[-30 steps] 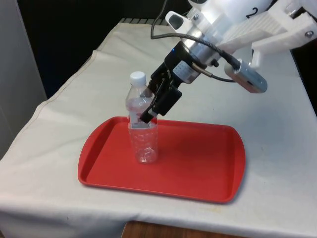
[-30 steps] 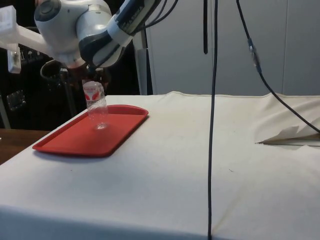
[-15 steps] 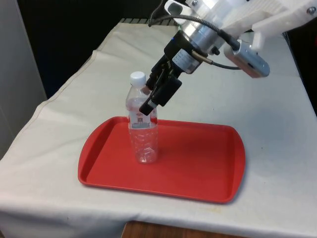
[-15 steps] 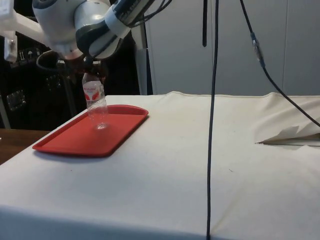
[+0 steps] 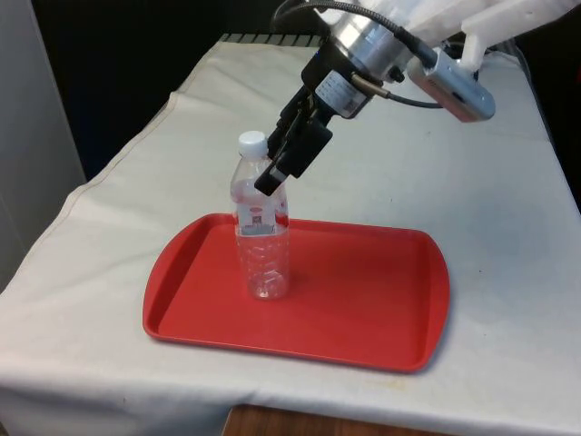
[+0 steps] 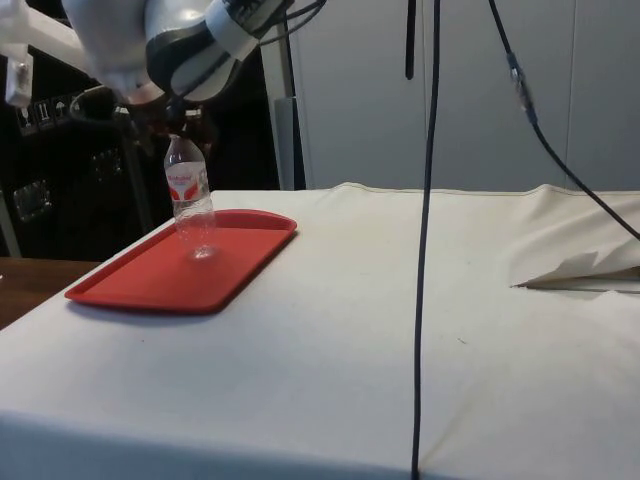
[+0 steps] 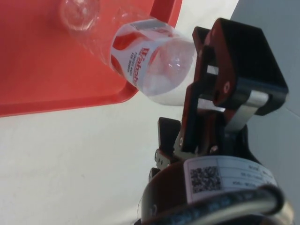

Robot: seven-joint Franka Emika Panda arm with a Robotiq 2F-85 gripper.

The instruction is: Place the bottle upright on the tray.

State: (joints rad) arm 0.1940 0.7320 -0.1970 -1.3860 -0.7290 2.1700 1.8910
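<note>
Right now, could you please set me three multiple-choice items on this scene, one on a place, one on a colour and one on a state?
1. Where does the bottle stand?
A. On the cloth beside the tray
B. On the tray, towards the front view's left
C. On the tray's corner at the front view's right

2. What colour is the bottle's cap?
A. White
B. Blue
C. Green

3. How is the bottle?
A. Lying on its side
B. Hanging in the air from the gripper
C. Upright, base on the tray, with the gripper up by its neck

Answers: 1 B, as the front view shows it inside the rim on that side. 2 A, as the cap reads white in the front view. 3 C, as both the front and side views show it standing on its base.
</note>
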